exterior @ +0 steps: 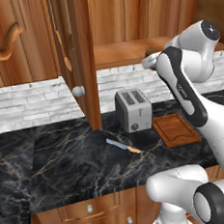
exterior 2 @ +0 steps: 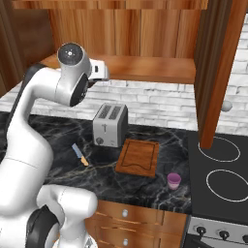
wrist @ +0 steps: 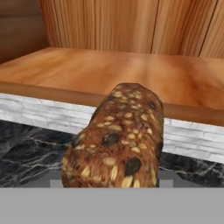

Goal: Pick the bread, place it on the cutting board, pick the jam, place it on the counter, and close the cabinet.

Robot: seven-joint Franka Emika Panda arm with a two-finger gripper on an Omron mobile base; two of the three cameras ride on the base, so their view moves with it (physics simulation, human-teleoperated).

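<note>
The bread (wrist: 120, 135), a dark brown seeded loaf chunk, sits close up in the hand view, held between my fingers. My gripper (exterior: 149, 61) (exterior 2: 102, 70) is shut on it, at the front edge of the open cabinet's lower shelf (wrist: 131, 74), high above the counter (exterior: 80, 160). Below and to the right, the reddish cutting board (exterior: 176, 129) (exterior 2: 139, 157) lies bare beside the toaster. The jam (exterior 2: 174, 181), a small jar with a purple top, stands on the counter near the stove. The cabinet (exterior: 124, 15) has its doors (exterior: 77, 54) (exterior 2: 218, 63) swung open.
A silver toaster (exterior: 133, 109) (exterior 2: 110, 125) stands against the brick wall, left of the board. A knife (exterior: 123, 146) (exterior 2: 80, 154) lies on the counter in front of it. A stove top (exterior 2: 220, 164) is at the right, and drawers (exterior: 89, 210) run below the counter edge.
</note>
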